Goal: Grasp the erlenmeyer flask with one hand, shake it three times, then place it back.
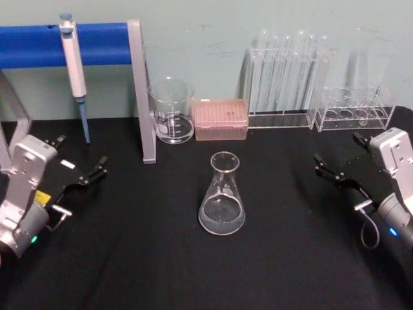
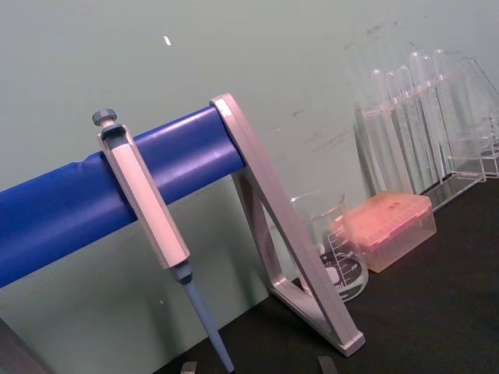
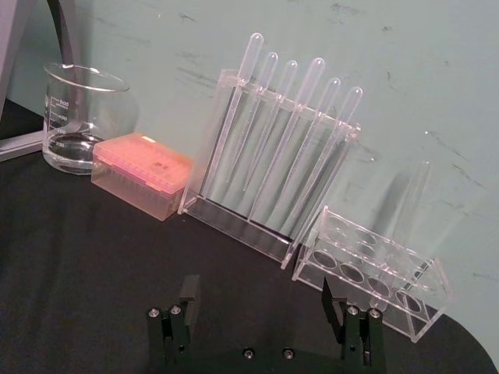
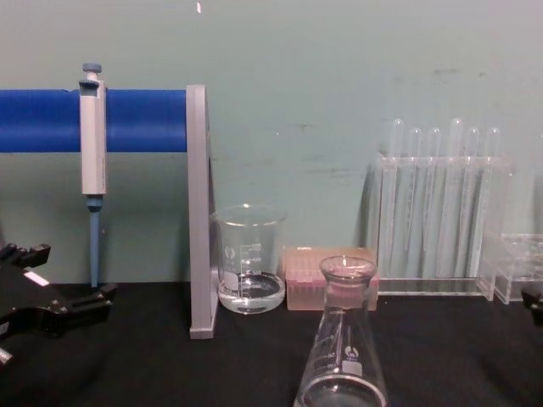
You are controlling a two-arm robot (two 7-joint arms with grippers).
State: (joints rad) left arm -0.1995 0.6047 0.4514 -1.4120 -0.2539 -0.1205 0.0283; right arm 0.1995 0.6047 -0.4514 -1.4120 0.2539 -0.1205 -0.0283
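erlenmeyer flask [image 1: 221,194] stands straight up, neck on top, in the middle of the black table [image 1: 129,271] | right gripper [image 1: 339,155] fingers apart, empty; flask sits to its left (a bit nearer than left gripper [image 1: 79,155], also apart, empty) | flat cloth, lots of room; beaker [image 1: 172,113] and pink box [image 1: 221,119] behind

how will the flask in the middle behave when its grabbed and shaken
The erlenmeyer flask is clear glass, so probably stiff, slick and breakable. Its wide base and shallow liquid suggest it stands steady; the narrow neck likely limits splashing. The left tool and right tool sit open either side.
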